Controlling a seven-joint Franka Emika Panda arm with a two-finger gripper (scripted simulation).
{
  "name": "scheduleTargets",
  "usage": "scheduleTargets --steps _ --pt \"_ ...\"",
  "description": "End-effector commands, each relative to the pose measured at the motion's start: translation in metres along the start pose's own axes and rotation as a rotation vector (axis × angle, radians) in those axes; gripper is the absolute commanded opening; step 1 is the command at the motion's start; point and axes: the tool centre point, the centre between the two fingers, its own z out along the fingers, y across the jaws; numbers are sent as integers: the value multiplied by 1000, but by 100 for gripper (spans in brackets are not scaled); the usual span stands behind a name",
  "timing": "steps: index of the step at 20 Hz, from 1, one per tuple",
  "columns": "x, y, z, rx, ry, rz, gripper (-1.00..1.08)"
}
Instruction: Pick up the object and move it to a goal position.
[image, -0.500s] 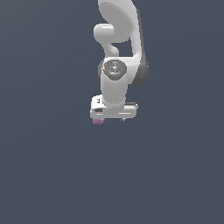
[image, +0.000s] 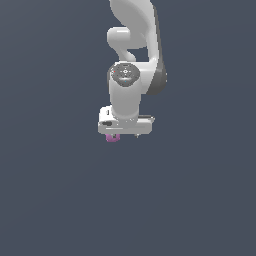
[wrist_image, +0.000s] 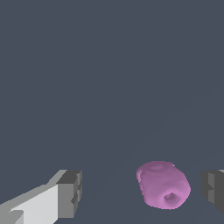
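While the white arm (image: 131, 75) fills the upper centre of the exterior view, its claw (wrist_image: 142, 192) hangs spread, touching nothing. Between the fingers (wrist_image: 69, 192), nearer one, sits the pink-magenta lump (wrist_image: 162, 183): likely light, rounded, prone to rolling; pinch across its middle.

pink-magenta lump (wrist_image: 163, 184), plain, darker dimple at its end. white arm (image: 131, 60), dark grey joint cap with red flecks. gripper (wrist_image: 142, 192): white body, grey pads (wrist_image: 70, 193). slate blue-grey ground (image: 50, 190), unpatterned.
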Motion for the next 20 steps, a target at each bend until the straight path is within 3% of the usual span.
scheduleTargets --steps 1,11,20 --pt "0 5 -3 -3 3 3 100" --pt "-1 5 -1 -1 4 35 100" --pt "-9 11 8 7 9 180 100"
